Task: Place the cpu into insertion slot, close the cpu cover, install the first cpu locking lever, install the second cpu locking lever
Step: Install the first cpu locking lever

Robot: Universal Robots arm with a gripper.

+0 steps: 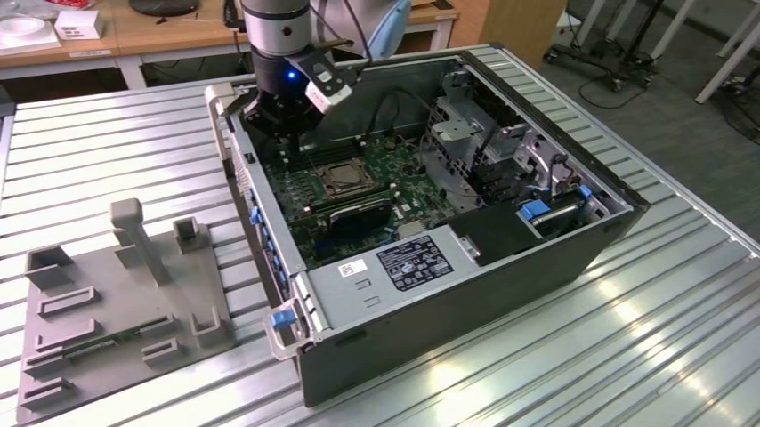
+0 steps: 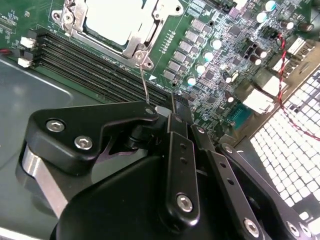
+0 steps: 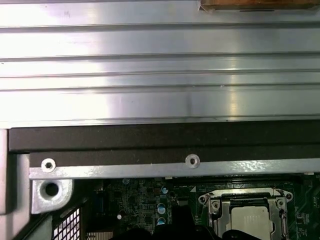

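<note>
Exterior view: my gripper (image 1: 281, 135) hangs inside the computer case (image 1: 499, 267), near the insertion slot (image 1: 338, 176). Second wrist view: jaws drawn together, pinching the tip of the thin locking lever (image 2: 144, 87). The pale cpu (image 2: 117, 17) lies seated, with the cpu cover (image 2: 143, 40) down around it. First wrist view: same silvery frame, flat.

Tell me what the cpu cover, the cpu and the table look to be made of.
The cpu cover: bare metal, probably stamped steel; bright silvery sheen with sharp glints. The cpu: seemingly a metal lid, pale and evenly matte. The table: likely aluminium; ribbed, brushed grey, streaky reflections.
</note>
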